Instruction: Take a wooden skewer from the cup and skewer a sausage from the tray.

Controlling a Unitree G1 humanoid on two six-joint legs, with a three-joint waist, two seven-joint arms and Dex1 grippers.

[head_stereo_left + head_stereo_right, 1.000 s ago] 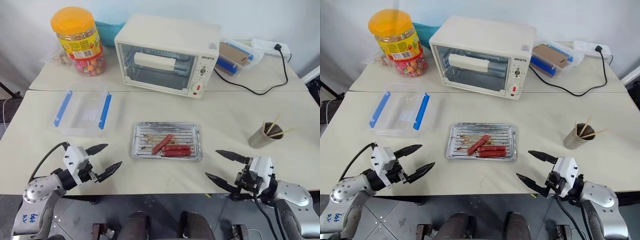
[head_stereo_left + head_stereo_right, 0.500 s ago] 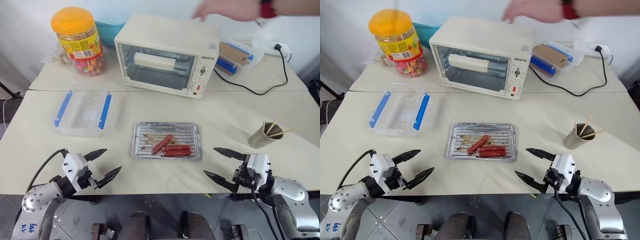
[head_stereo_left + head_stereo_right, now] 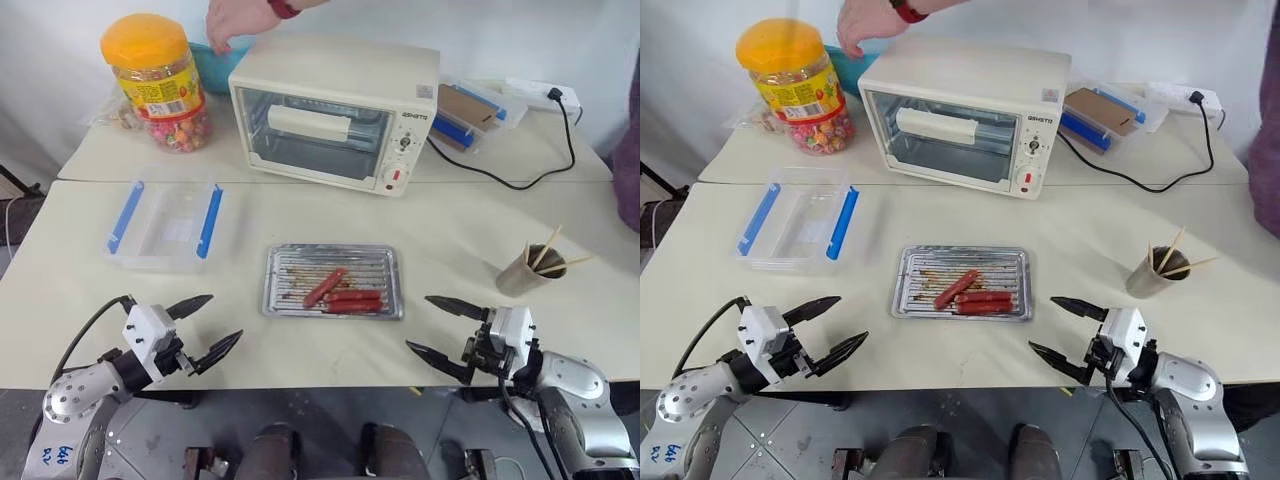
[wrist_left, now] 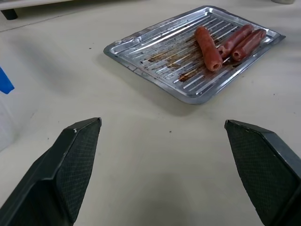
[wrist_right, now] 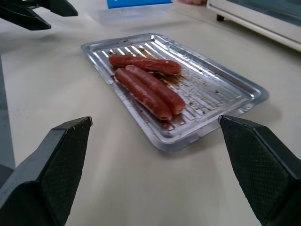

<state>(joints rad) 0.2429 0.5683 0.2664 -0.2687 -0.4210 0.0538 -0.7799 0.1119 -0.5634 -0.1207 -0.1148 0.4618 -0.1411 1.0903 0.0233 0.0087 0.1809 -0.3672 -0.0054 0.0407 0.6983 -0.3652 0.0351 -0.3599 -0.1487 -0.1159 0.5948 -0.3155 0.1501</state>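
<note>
step: grab a skewer | right gripper (image 3: 447, 328) wide open, empty, low at table edge | cup (image 3: 527, 271) of skewers (image 3: 548, 252) just ahead, to its right (pinch one stick near the top) | sausages (image 3: 340, 292) wait in tray (image 3: 286, 305) on its left | left gripper (image 3: 204, 325) open too

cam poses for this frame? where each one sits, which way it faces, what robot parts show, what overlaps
Left and right eye views: head stereo pair, looking forward and down over the table; left gripper and right gripper show, both open.
Left wrist view: left wrist, along its fingers toward the tray and sausages.
Right wrist view: right wrist, along its fingers toward the same tray from the opposite side.
Shared: tray and sausages appear in all four.
</note>
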